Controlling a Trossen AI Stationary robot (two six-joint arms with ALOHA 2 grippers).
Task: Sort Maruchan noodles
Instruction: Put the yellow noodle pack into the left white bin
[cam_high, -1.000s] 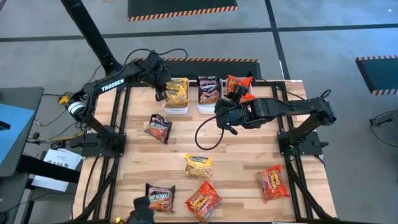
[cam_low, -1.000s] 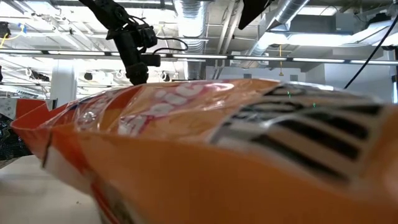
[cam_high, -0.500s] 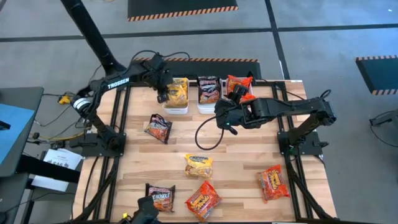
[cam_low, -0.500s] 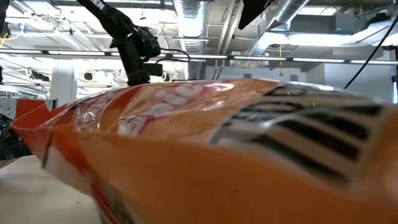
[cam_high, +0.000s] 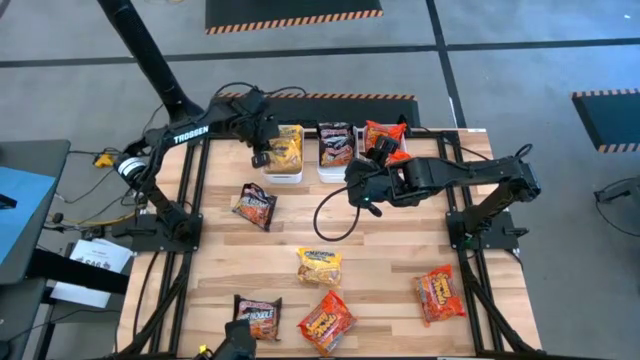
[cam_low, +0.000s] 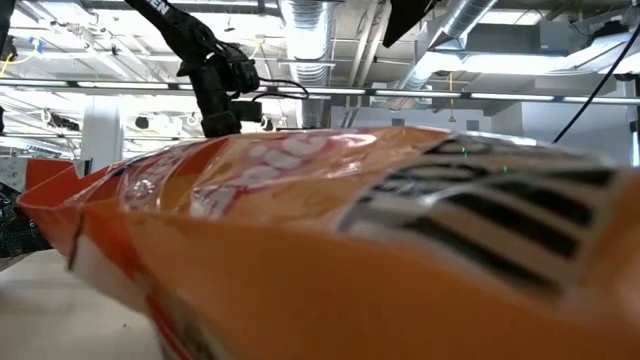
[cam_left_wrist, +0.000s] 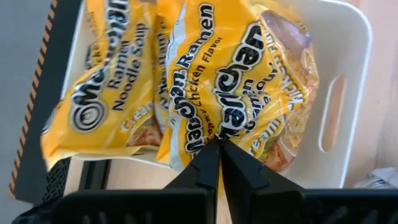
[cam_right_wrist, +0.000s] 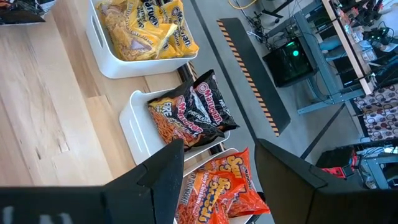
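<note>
Three white bins stand in a row at the far edge of the bench (cam_high: 380, 260): the yellow-packet bin (cam_high: 284, 148), the dark-packet bin (cam_high: 334, 147) and the orange-red-packet bin (cam_high: 383, 138).

The left wrist view shows at least two yellow Maruchan packets (cam_left_wrist: 236, 87) overlapping in their bin; whether more lie under them cannot be told. The right wrist view shows two dark packets (cam_right_wrist: 193, 112) in the middle bin and a heap of orange-red packets (cam_right_wrist: 227, 183) in the third, too overlapped to count.

Five packets lie loose on the bench. Two are dark: one near the left side (cam_high: 255, 206) and one at the near edge (cam_high: 258, 316). One is a yellow packet (cam_high: 319, 266) at the middle. Two are orange-red: one at the near edge (cam_high: 326, 322) and one toward the right (cam_high: 439, 295). One of these fills the low view, an orange packet (cam_low: 380, 260) so close to the lens that its label cannot be read; it hides nearly all the bench there.

The left gripper (cam_left_wrist: 219, 144) hangs over the yellow-packet bin, its fingers (cam_left_wrist: 202, 165) pressed together with nothing between them. The right gripper (cam_right_wrist: 217, 155) sits by the orange-red bin, its fingers (cam_right_wrist: 165, 171) wide apart and empty. In the high view the right arm covers part of that bin.
</note>
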